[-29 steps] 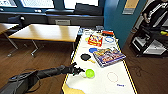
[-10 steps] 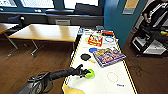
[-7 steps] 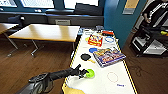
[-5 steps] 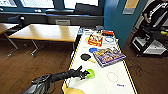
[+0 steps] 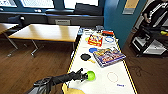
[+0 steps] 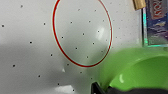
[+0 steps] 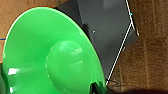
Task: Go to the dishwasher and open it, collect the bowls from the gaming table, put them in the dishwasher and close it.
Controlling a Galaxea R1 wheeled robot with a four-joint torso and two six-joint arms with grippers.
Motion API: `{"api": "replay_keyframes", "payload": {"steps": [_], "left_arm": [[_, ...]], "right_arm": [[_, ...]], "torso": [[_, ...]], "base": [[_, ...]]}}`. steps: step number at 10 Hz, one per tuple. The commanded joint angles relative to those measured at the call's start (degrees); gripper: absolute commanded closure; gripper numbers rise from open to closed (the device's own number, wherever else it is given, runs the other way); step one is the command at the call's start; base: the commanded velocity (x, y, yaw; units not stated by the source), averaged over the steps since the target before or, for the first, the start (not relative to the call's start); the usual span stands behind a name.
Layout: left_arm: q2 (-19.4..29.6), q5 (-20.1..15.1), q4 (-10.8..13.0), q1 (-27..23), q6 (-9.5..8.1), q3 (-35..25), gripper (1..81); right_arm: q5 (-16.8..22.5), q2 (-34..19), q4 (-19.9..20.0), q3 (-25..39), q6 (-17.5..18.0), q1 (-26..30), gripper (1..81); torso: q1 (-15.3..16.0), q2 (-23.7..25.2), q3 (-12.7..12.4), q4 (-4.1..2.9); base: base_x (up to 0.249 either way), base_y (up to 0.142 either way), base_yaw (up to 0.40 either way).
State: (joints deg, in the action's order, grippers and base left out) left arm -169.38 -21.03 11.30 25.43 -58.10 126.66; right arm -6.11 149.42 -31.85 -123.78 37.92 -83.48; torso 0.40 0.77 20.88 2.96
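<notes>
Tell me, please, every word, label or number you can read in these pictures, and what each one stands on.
None can be read.
Purple game box: colourful print, too blurred.
Red box: yellow and white print, too blurred.
Small blue mark on the gaming table: too small.
Box edge in the left wrist view: letters cut off and blurred.
Wall sign: illegible.

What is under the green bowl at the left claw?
Under the green bowl lies the gaming table's white top, with a red ring printed beside it. The patch directly beneath the bowl is covered.
</notes>
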Motion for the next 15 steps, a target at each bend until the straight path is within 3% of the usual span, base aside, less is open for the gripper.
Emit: {"api": "replay_keyframes", "payload": {"steps": [1, 3, 5, 7, 9, 11, 12, 15], "left_arm": [[-1.1, -2.6, 4.6, -5.4, -0.7, -1.7, 81.1], [0.1, -3.9, 7.5, -5.6, -0.61, -3.8, 81.1], [4.7, -3.9, 7.9, -9.5, -0.61, -13.2, 81.1], [12.2, -4.0, 11.6, -12.5, -0.61, -27.3, 81.1], [19.0, -5.8, 14.3, -12.6, -0.61, -38.7, 81.1], [28.8, -6.7, 16.5, -12.5, -0.61, -50.5, 81.1], [33.0, -8.2, 17.1, -11.9, -0.53, -54.1, 81.1], [44.4, -9.2, 23.9, -5.1, -0.26, -61.6, 81.1]], "right_arm": [[2.3, -1.6, -1.1, 1.4, 0.0, 0.8, 81.1], [2.4, -1.0, -1.2, 1.1, 0.0, 0.7, 81.1], [2.4, -0.8, -1.3, 1.2, 0.0, 0.8, 81.1], [2.4, -0.6, -1.3, 0.8, 0.0, 0.7, 81.1], [2.3, -0.7, -1.4, 0.8, 0.0, 0.6, 81.1], [2.4, -0.5, -1.4, 0.7, -0.1, 0.6, 81.1], [2.4, -0.5, -1.4, 0.7, -0.1, 0.6, 81.1], [2.3, -0.1, -1.4, 0.0, -0.1, 0.6, 81.1]], "torso": [[0.0, 0.0, 0.0, 0.0], [0.0, 0.0, 0.0, 0.0], [0.0, 0.0, 0.0, 0.0], [0.0, 0.0, 0.0, 0.0], [0.0, 0.0, 0.0, 0.0], [0.0, 0.0, 0.0, 0.0], [0.0, 0.0, -2.4, 0.0], [0.0, 0.0, -5.8, 0.0]], "base": [[0.0, 0.0, 0.0], [0.0, 0.0, 0.0], [0.0, 0.0, 0.0], [0.0, 0.0, 0.0], [0.0, 0.0, 0.0], [0.0, 0.0, 0.0], [0.0, 0.0, 0.0], [0.0, 0.0, 0.0]]}}
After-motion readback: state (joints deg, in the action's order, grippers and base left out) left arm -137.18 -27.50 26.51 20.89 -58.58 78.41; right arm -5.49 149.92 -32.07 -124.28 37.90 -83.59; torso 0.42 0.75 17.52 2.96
